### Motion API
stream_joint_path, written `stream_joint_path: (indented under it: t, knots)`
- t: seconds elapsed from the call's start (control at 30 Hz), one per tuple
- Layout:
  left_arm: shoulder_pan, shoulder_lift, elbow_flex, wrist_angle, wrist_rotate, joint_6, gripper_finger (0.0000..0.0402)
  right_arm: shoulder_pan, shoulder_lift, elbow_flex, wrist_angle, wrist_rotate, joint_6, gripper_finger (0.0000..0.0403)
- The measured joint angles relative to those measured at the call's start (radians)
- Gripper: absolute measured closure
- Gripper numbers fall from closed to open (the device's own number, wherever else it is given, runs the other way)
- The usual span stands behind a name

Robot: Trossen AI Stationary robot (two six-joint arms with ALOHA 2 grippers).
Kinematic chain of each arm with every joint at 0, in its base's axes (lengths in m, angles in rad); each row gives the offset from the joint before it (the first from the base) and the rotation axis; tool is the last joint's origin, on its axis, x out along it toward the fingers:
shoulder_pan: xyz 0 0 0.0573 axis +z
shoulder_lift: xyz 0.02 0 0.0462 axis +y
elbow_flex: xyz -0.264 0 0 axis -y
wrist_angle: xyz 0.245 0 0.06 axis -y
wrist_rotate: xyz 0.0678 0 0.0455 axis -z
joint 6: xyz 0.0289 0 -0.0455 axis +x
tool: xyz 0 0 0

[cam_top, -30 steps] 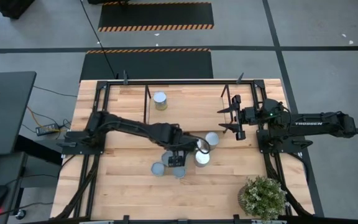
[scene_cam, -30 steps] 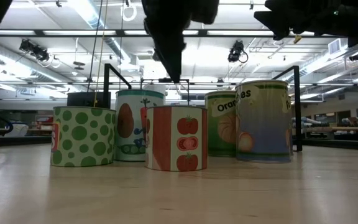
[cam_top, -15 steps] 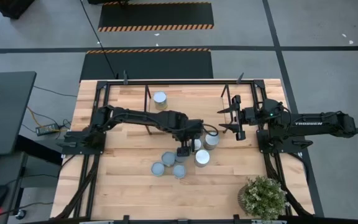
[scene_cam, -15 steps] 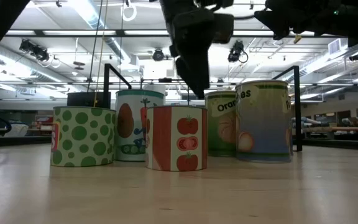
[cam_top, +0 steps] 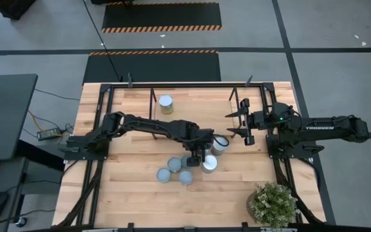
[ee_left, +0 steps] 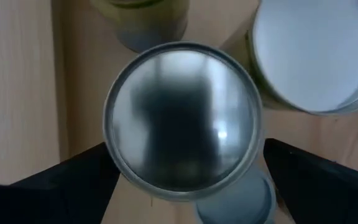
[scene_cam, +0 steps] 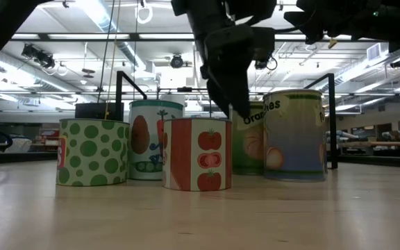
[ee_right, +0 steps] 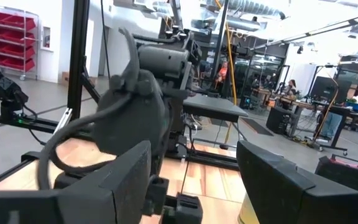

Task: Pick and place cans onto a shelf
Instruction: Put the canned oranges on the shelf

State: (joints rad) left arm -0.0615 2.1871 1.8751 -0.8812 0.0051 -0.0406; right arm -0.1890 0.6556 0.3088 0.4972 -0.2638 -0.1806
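Several cans stand grouped mid-table: a tomato can [scene_cam: 196, 153], a green-dotted can [scene_cam: 92, 151], an "Oranges" can [scene_cam: 252, 139] and others. One more can [cam_top: 165, 103] stands at the far side within the shelf [cam_top: 152, 106] of thin dark rods. My left gripper [ee_left: 183, 149] points steeply down, open, over a silver-topped can [ee_left: 182, 118]. One finger stands on each side of that can's rim, above it. In the low view the fingers [scene_cam: 236, 104] hang just above the cluster. My right gripper [cam_top: 242, 122] waits open and level at the right.
Close around the silver-topped can stand a pale-topped can [ee_left: 316, 56], a yellow-green labelled can [ee_left: 148, 18] and a lower one [ee_left: 241, 202]. A potted plant [cam_top: 272, 203] sits at the near right corner. Black rails [cam_top: 95, 161] run along both sides of the table.
My left gripper has gone toward the table's right edge and down, from over the near cans of the cluster to over the silver-topped can. It has stayed open. No can has moved.
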Motion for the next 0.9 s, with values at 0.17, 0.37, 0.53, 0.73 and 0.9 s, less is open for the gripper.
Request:
stream_joint_path:
  t: [0.17,0.37,0.53,0.73,0.9]
  knots:
    - [-0.005,0.019,-0.001,0.028,-0.006,-0.005,0.0008,0.000,0.000,0.000,0.001,0.000,0.001,0.0157]
    - [-0.004,0.023,-0.001,0.029,-0.009,-0.024,0.0017,0.002,0.000,0.000,0.001,0.000,-0.001,0.0157]
    - [-0.005,0.025,-0.001,0.033,-0.009,-0.027,0.0032,0.003,0.000,0.000,0.001,0.000,-0.001,0.0157]
    - [-0.004,0.025,-0.001,0.033,-0.012,-0.029,0.0060,0.004,0.000,0.000,0.001,0.000,-0.002,0.0157]
    - [-0.004,0.025,-0.001,0.033,-0.012,-0.031,0.0089,0.004,0.000,0.000,0.000,0.000,-0.002,0.0157]
